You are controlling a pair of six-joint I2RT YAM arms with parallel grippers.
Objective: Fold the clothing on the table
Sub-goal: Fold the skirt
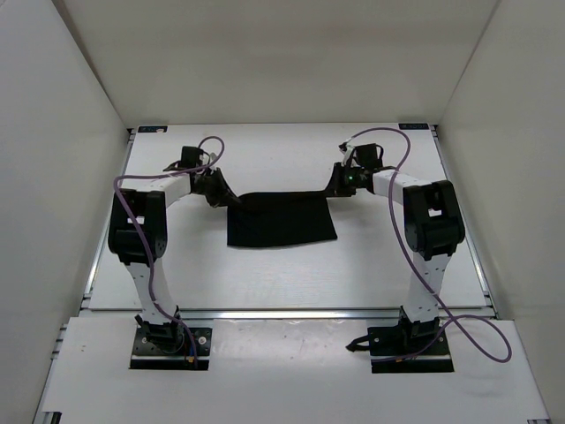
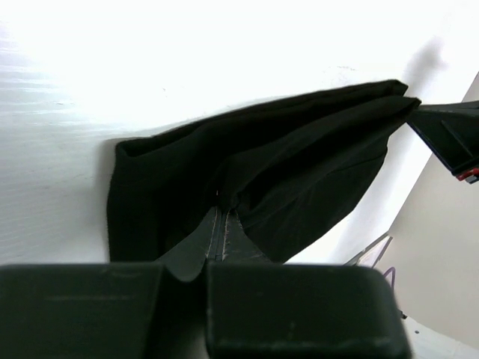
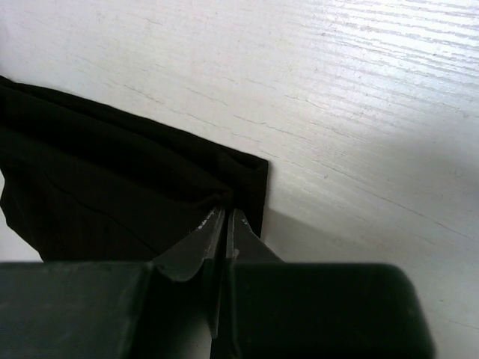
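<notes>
The clothing (image 1: 281,221) is a plain black cloth lying mid-table, its far edge drawn taut between the two arms. My left gripper (image 1: 231,200) is shut on the cloth's far left corner; in the left wrist view its tips (image 2: 219,206) pinch a raised fold of the clothing (image 2: 299,164). My right gripper (image 1: 331,190) is shut on the far right corner; in the right wrist view its tips (image 3: 225,209) bite the clothing (image 3: 112,187) just inside the corner. The near part of the cloth rests on the table (image 1: 265,283).
White walls (image 1: 62,106) close in the table on the left, back and right. A metal rail (image 1: 291,314) runs along the near edge, by both arm bases. The right gripper's tip (image 2: 449,134) shows at the right edge of the left wrist view.
</notes>
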